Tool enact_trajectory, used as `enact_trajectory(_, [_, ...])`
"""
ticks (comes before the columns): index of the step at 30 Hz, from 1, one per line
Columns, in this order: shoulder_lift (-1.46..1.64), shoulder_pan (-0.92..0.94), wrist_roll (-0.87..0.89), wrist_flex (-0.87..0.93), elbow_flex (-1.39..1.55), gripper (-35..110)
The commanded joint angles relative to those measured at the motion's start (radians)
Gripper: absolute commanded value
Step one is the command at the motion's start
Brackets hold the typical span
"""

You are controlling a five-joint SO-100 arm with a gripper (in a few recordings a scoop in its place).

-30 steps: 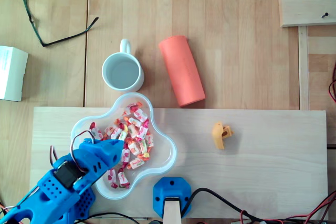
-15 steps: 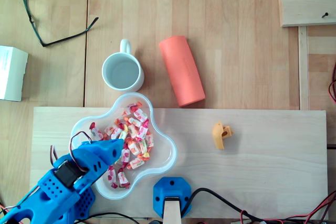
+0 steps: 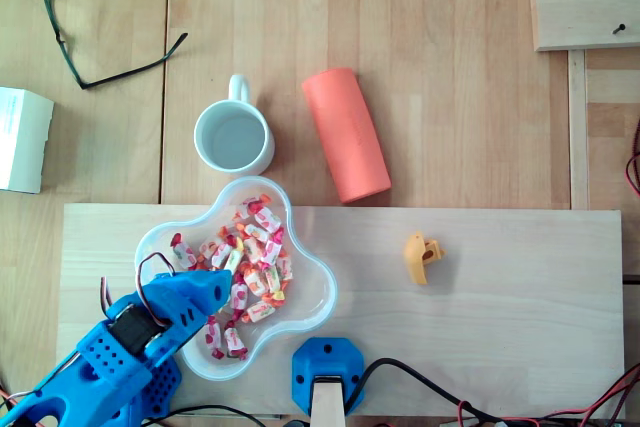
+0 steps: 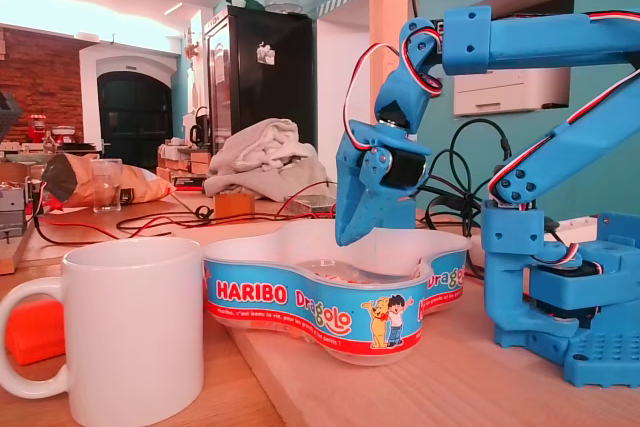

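A clear lobed Haribo bowl (image 3: 318, 292) (image 4: 300, 309) holds several wrapped red and white candies (image 3: 255, 252) on the light wooden board. My blue gripper (image 3: 218, 283) (image 4: 346, 237) hangs tip-down over the bowl's left part, just above the candies. In the fixed view its fingers look pressed together in one wedge, with nothing visible between them. Just beyond the bowl stands a white mug (image 3: 233, 137) (image 4: 130, 332), empty and upright.
An orange cylinder (image 3: 346, 134) (image 4: 30, 332) lies right of the mug. A small yellow piece (image 3: 422, 256) sits on the board (image 3: 500, 307) at mid right. Glasses (image 3: 95, 17) and a white box (image 3: 20, 137) lie at far left. A blue base (image 3: 325, 372) stands at the front edge.
The gripper has turned a little and dropped slightly over the bowl. Nothing else has moved.
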Motion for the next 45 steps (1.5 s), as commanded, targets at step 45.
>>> enact_trajectory(45, [0.029,0.178,-0.015,0.003,-0.054,-2])
